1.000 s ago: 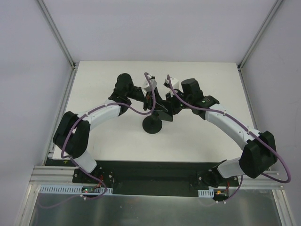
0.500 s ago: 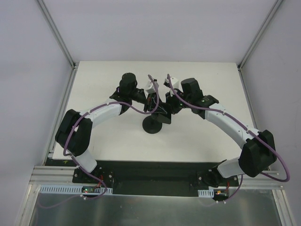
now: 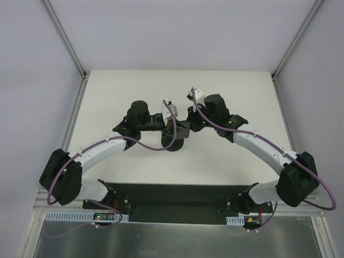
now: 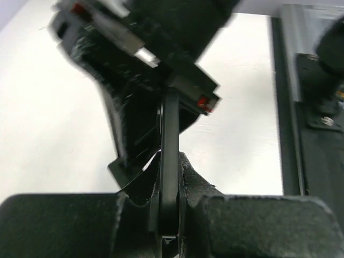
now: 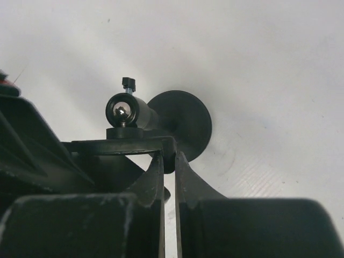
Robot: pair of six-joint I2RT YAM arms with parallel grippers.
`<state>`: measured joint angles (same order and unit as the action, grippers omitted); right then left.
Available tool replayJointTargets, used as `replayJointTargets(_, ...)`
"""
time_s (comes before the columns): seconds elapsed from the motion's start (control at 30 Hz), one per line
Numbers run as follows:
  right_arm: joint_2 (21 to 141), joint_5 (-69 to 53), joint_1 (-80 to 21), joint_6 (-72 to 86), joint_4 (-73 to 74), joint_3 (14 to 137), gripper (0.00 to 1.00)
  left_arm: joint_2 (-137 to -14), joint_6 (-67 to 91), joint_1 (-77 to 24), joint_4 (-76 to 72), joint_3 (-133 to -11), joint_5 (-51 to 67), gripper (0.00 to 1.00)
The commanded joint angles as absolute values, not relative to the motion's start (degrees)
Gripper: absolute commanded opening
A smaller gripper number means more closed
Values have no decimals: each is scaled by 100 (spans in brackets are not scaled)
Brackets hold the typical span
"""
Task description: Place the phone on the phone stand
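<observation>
The phone [image 4: 170,126], a thin black slab, shows edge-on in the left wrist view. My left gripper [image 4: 170,159] is shut on it. In the top view this gripper [image 3: 173,129] hangs over the phone stand's round base [image 3: 173,143], and the phone cannot be told apart there. In the right wrist view the stand shows its disc base [image 5: 185,123], its ball-joint head [image 5: 122,111] and a flat clip plate [image 5: 118,145]. My right gripper [image 5: 169,157] is shut on the end of that plate. It sits just right of the stand in the top view [image 3: 189,123].
The white table [image 3: 107,97] is bounded by grey walls and metal corner rails. Both wrists and their purple cables crowd closely round the stand. A black base plate [image 3: 172,196] runs along the near edge.
My left arm has swung lower and nearer, and its gripper has lowered the phone a little, still over the stand. The right gripper has barely shifted.
</observation>
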<state>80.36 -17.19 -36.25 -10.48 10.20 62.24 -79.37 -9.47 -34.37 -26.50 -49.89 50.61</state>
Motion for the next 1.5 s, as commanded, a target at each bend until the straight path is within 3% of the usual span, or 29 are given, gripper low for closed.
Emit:
replayJointTargets(0.0,7446,538,-3989,69,336,5723,1,-7295,-703,-4015,-3375,-4553,1113,0)
replayJointTargets(0.1,7165,1891,-4411,676,28,5336,0,-7365,-949,-4550,-3331,-4474,-519,0)
replayJointTargets(0.33,6996,4085,-5614,1291,-378,5124,0,-7549,-98,-4833,-3690,-4201,-2922,0)
replayJointTargets(0.63,7137,4316,-6381,1880,-27,5432,1,-7963,290,-4896,-3850,-4456,-2672,0)
replayJointTargets(0.67,7058,4202,-6416,1846,-26,5353,8,-7954,290,-4896,-3832,-4439,-2654,0)
replayJointTargets(0.7,6875,4149,-6468,1793,122,5283,29,-7928,281,-4896,-3815,-4412,-2654,0)
replayJointTargets(0.73,6751,4148,-6573,1732,158,5230,40,-7893,281,-4904,-3788,-4343,-2654,0)
replayJointTargets(0.8,6349,3991,-6618,1617,359,5054,56,-7762,281,-4896,-3753,-4272,-2584,0)
replayJointTargets(0.9,5697,3806,-6601,1294,536,4694,68,-7515,378,-4896,-3472,-4236,-2558,0)
replayJointTargets(1.1,4730,2928,-6242,334,878,4158,79,-7049,562,-4782,-2445,-4447,-2549,0)
replayJointTargets(1.47,3947,1978,-5695,440,853,3367,79,-5785,54,-3000,-2484,-4009,-2103,0)
